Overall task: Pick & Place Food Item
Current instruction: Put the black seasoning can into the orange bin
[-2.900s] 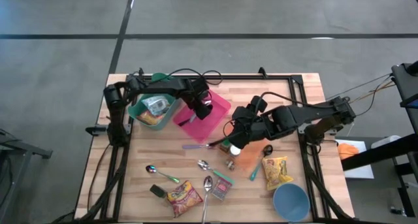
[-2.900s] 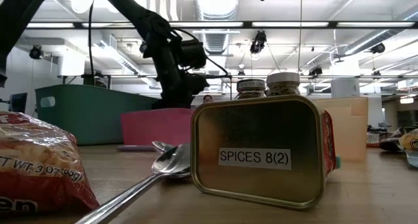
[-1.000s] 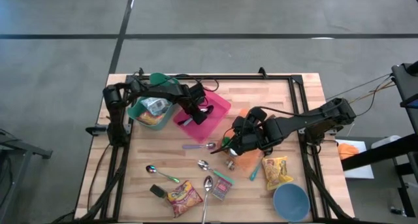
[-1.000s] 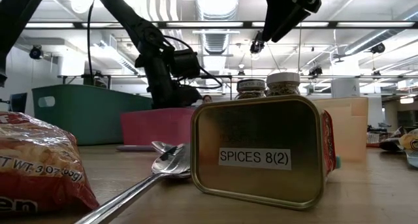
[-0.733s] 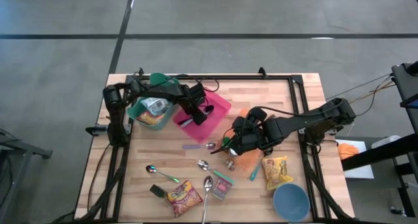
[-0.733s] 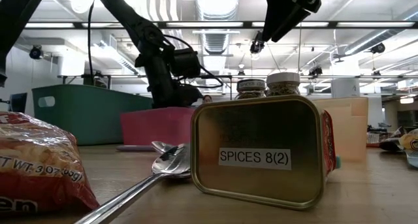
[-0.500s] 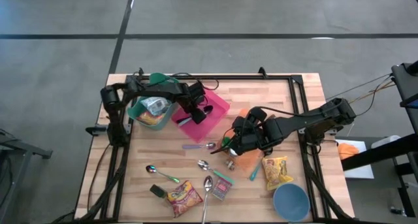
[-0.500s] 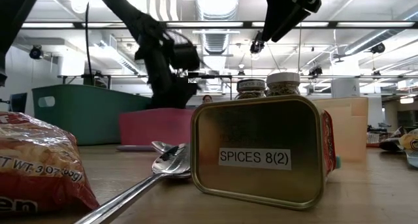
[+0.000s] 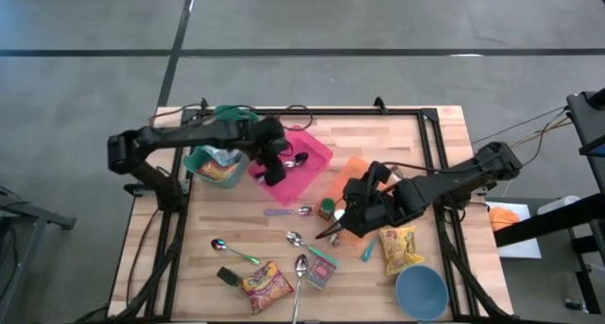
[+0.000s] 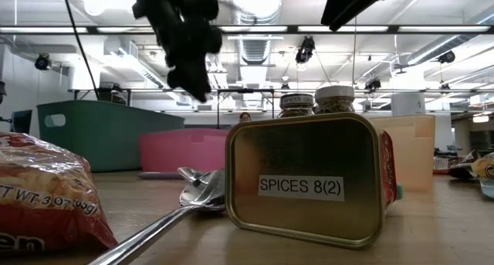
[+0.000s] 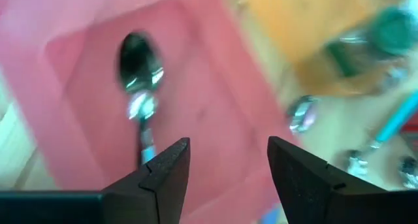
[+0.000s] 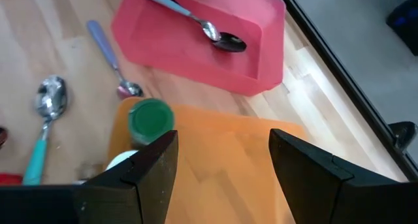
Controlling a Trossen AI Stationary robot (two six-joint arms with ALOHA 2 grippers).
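- Above the pink tray (image 9: 307, 168), the left gripper (image 9: 271, 169) hangs with its jaws parted and nothing between them; a spoon (image 11: 138, 96) lies loose in the tray just ahead of its fingers.
- Beside an orange container (image 9: 352, 173), the right gripper (image 9: 352, 213) hovers with its jaws apart and empty.
- Close by the right gripper stands a green-capped jar (image 12: 151, 119), touching or just beside the orange container's edge; I cannot tell which.
- On the far side of the right gripper from the tray lies a yellow snack bag (image 9: 399, 248), the nearest food item; a red snack bag (image 9: 266, 283) lies farther off.
- The yellow bag is probably light, soft and crinkly, with slippery film and brittle contents.
- It would be best pinched at a crimped end seam or a raised fold, gently, rather than squeezed across the flat middle.
- More spoons (image 9: 298, 272) and a spice tin (image 10: 305, 180) crowd the table (image 9: 406, 130), so a low approach risks nudging them.
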